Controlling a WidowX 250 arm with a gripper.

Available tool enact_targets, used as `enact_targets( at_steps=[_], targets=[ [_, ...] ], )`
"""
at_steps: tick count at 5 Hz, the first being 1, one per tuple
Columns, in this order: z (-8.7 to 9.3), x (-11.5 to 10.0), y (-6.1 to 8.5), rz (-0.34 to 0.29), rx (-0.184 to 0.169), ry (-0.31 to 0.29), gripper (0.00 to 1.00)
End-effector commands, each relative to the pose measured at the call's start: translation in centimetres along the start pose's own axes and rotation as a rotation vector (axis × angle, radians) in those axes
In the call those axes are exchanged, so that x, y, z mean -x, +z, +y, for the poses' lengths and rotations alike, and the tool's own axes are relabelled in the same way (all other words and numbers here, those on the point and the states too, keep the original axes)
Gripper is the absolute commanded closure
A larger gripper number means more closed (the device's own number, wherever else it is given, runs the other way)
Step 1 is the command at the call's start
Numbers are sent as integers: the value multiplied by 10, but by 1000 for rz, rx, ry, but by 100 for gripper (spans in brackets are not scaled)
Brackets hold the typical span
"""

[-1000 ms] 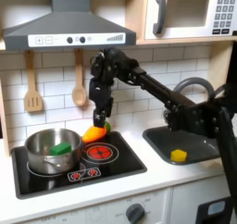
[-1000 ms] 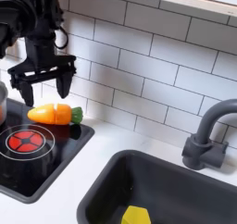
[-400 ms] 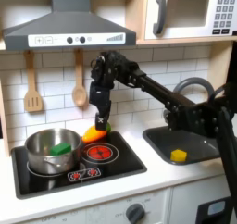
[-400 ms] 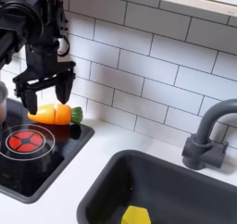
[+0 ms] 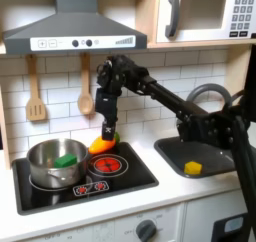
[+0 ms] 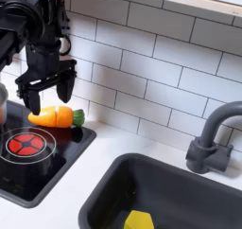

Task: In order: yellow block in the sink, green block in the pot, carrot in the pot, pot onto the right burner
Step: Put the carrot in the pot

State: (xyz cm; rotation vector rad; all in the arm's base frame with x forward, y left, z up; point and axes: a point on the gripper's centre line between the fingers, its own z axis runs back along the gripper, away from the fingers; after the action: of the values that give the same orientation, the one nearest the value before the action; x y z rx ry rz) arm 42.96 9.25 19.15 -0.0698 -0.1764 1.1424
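Above the carrot [image 6: 52, 116], hand [image 6: 46, 85] spread open, holding nothing

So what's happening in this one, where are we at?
The arm's gripper hangs open just above the carrot, which lies at the back edge of the stovetop beside the red burner; the fingers are not touching it. The yellow block sits in the sink, and the green block is in the pot on the first exterior view's left burner.

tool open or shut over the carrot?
Open. In the second exterior view the tool hangs just above the carrot with its fingers spread wide, nothing between them.
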Motion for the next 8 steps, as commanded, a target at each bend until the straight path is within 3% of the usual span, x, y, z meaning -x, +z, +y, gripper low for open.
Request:
enact_targets(
  at_steps=[1, 3, 5, 8],
  targets=[
    [-4, -7, -9, -14, 2, 24, 0],
    [-6, -6, -12, -29, 4, 31, 0],
    [1, -9, -27, -35, -24, 65, 0],
    [-6, -14, -27, -56, 13, 103, 0]
  ],
)
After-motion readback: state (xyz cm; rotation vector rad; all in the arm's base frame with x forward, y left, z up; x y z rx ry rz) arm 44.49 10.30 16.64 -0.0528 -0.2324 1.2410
